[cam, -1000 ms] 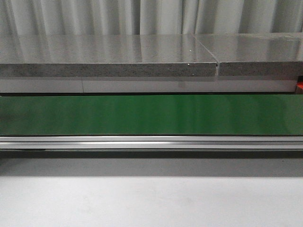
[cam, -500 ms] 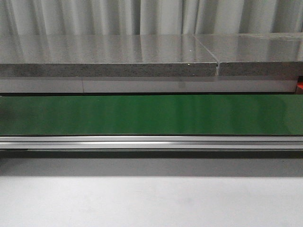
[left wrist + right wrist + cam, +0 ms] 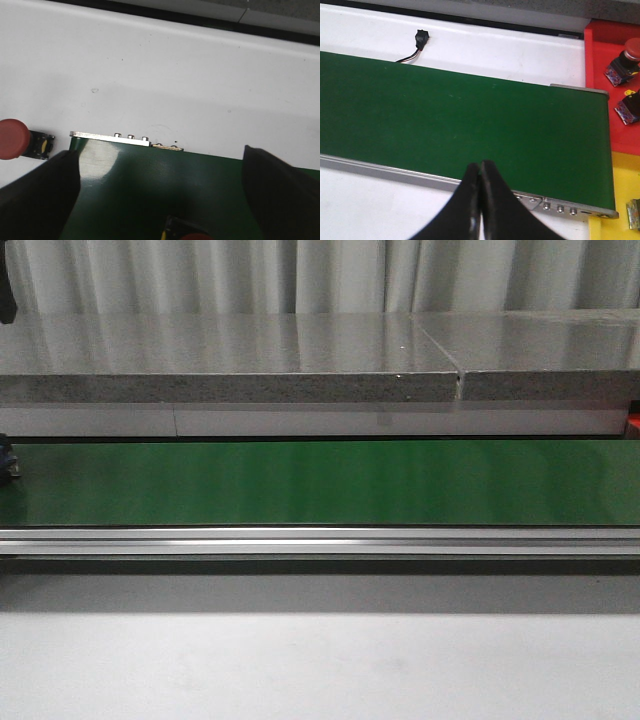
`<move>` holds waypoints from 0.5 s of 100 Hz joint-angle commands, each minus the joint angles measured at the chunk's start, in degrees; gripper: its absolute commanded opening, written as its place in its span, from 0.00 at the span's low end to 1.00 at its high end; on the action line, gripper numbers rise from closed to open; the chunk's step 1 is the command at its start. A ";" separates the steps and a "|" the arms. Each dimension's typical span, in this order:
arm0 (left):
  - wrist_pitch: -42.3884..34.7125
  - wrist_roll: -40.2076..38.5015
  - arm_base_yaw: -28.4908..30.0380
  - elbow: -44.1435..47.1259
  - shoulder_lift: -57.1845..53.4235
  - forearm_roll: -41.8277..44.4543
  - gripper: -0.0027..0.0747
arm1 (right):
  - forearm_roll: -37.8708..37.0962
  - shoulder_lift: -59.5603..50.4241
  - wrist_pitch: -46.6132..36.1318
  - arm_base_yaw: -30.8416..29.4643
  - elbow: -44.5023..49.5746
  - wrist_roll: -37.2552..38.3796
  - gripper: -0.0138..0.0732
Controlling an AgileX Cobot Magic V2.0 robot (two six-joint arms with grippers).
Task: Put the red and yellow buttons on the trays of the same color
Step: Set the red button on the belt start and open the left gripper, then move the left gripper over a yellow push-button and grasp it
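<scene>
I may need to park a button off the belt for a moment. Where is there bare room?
The white table in front of the belt rail is bare across the front view. The green belt is free along its middle. Its left end is crowded: one red button just off it, another on it. The red tray already holds buttons.

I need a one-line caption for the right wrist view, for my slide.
Right gripper, shut and empty, above green conveyor belt; red tray holds red buttons.

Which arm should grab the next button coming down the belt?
Left. Its open gripper hangs over the green belt with a red button below it; the right gripper is shut over bare belt.
</scene>
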 commanded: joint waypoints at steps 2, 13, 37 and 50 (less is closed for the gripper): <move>-1.74 -0.14 1.90 -2.28 -3.36 -0.46 0.86 | 0.25 -0.39 -3.29 0.10 -1.54 -0.73 0.08; 0.45 -0.14 5.51 -2.28 -3.41 -0.55 0.86 | 0.25 -0.39 -3.29 0.10 -1.54 -0.73 0.08; 2.15 -0.14 16.26 -0.72 -3.29 -0.95 0.86 | 0.25 -0.39 -3.29 0.10 -1.54 -0.73 0.08; 2.03 -0.14 21.41 0.30 -2.01 -2.49 0.86 | 0.25 -0.39 -3.34 0.10 -1.54 -0.73 0.08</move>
